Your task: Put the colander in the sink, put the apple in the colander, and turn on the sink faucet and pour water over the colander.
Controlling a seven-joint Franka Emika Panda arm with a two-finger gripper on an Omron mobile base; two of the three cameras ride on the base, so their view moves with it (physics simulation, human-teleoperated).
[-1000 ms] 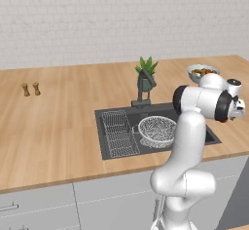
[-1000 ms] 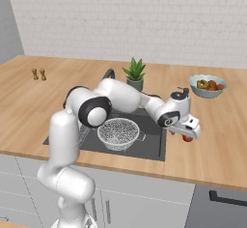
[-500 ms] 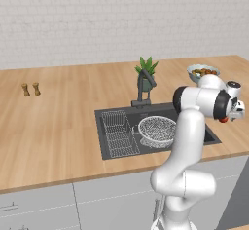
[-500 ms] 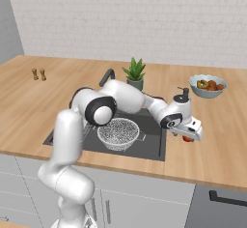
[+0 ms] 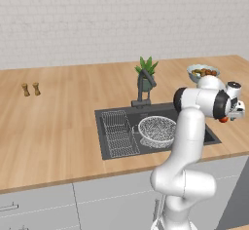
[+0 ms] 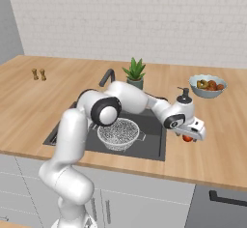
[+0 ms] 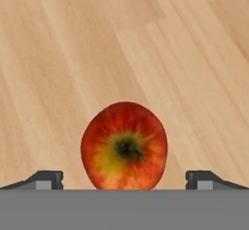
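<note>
Since the earlier frames the gripper point(image 6: 189, 136) has barely moved; a second ago the hand was already over the apple just right of the sink, and half a second ago it was still there; the base has not driven, since the scene sits the same in both base views; nothing else on the worktop has shifted.

As for progress, the first step looks done: the colander point(image 5: 157, 129) sits in the sink, to the right of the wire rack point(image 5: 119, 132); the second step is in hand but not finished; the apple lies on the bare wood just right of the sink, and in the hand view it sits centred between the two finger tips, which stand spread wide to either side without touching it; so the gripper is open and holds nothing.

Left to do, by my judgement: close on the apple, carry it left and drop it into the colander; then reach the sink faucet point(image 5: 145, 88) behind the basin, turn it on, and bring water over the colander; no water is running now.
</note>
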